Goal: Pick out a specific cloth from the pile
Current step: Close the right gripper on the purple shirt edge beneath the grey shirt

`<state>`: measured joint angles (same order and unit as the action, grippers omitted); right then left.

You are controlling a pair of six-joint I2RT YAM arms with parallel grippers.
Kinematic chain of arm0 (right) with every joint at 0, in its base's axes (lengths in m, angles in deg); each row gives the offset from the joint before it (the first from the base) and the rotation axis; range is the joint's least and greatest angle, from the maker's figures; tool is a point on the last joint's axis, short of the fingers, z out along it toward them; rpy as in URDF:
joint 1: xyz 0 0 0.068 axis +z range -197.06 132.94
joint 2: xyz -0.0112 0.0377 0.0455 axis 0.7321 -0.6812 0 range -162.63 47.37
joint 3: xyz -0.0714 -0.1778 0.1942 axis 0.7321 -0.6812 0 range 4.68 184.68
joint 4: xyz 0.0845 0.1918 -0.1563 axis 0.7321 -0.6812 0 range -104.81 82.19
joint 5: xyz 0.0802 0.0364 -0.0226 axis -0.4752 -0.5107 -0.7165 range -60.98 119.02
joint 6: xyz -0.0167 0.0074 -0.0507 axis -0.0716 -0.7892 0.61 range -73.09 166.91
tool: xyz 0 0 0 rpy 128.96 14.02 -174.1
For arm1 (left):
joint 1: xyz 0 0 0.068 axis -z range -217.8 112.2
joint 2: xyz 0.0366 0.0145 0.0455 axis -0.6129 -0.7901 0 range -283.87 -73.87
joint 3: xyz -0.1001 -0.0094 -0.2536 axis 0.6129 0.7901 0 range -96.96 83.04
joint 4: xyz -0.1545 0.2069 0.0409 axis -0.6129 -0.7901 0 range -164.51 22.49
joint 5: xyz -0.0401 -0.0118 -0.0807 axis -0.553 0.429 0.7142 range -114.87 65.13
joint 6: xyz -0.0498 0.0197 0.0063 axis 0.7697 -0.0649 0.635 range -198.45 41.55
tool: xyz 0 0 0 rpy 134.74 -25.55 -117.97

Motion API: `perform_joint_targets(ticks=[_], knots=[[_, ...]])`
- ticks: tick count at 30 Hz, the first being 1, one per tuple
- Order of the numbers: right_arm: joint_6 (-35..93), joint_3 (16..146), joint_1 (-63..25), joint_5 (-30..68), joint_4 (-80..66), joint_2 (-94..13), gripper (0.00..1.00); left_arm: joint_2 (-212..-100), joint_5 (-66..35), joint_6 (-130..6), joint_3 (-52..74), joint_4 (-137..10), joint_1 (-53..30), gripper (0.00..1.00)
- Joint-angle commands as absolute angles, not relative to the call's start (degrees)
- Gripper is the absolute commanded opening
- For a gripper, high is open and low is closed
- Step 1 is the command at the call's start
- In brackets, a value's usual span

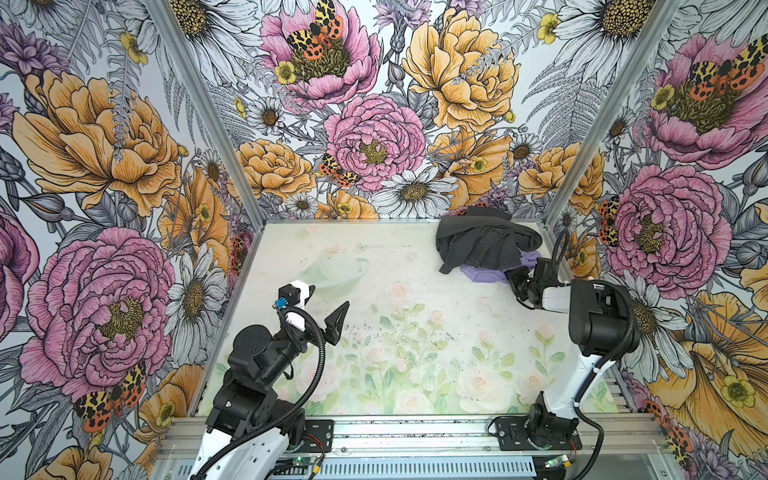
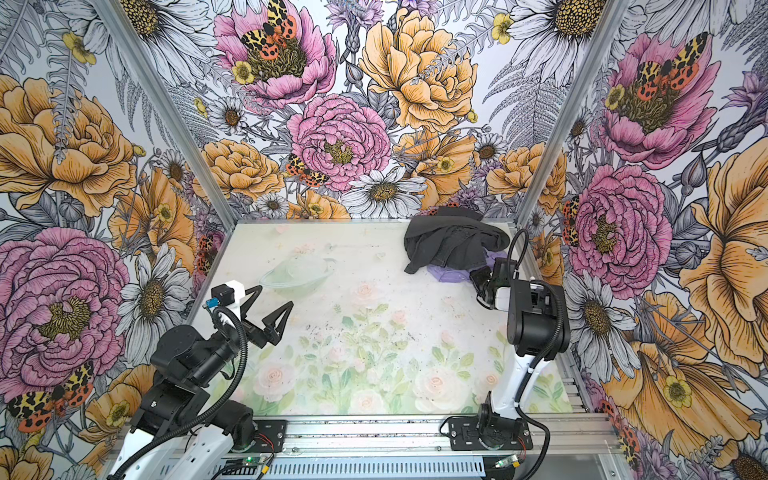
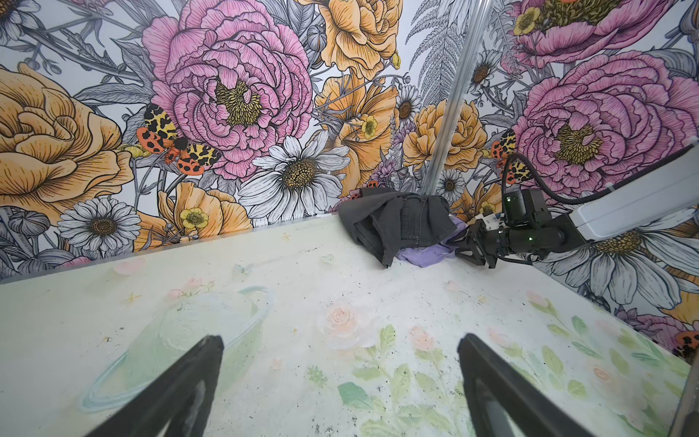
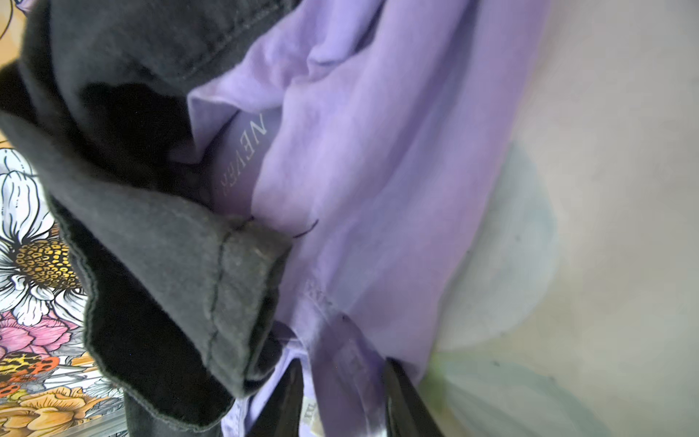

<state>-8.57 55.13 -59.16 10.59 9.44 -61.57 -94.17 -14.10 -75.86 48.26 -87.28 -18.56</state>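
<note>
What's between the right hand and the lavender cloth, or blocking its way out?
Nothing before the right hand: a fold of the lavender cloth lies between its fingers. The dark grey garment lies on top of the cloth's far part and may drag along.

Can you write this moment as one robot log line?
right gripper: pinching the cloth | the cloth: partly under the dark garment | left gripper: open, empty

- We read pale lettering (image 4: pixel 246 151) "NEVER" on the lavender cloth (image 4: pixel 378 170), r. wrist view. The last letter is faint, and anything after it runs under a fold.
- Small white label (image 4: pixel 311 414) on the same cloth has print too blurry for us to read.
</note>
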Motion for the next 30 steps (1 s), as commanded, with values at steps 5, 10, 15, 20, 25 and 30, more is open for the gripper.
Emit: perform_joint_targets(ticks=[5, 10, 15, 20, 25, 30], knots=[[-3.5, 57.4, -58.2, 14.2, 3.4, -62.5, 0.11, -93.6, -15.9, -76.3, 48.5, -88.3, -18.6, 0.99], [-2.1, 58.1, -57.9, 14.0, 2.3, -61.8, 0.0, -93.6, -16.2, -76.4, 48.4, -88.5, -18.6, 0.99], [-1.6, 57.8, -57.8, 14.7, 2.2, -58.9, 0.0, -93.5, -16.4, -76.5, 48.4, -88.6, -18.5, 0.99], [-1.6, 57.5, -57.7, 14.4, 2.1, -55.4, 0.0, -93.4, -16.6, -76.5, 48.4, -88.6, -18.5, 0.99], [-2.2, 57.5, -57.5, 13.9, 1.9, -52.2, 0.0, -93.1, -16.7, -76.6, 48.4, -88.6, -18.5, 0.99], [-2.7, 57.8, -57.4, 13.6, 1.2, -48.6, 0.0, -93.0, -16.7, -76.6, 48.4, -88.6, -18.5, 0.99]])
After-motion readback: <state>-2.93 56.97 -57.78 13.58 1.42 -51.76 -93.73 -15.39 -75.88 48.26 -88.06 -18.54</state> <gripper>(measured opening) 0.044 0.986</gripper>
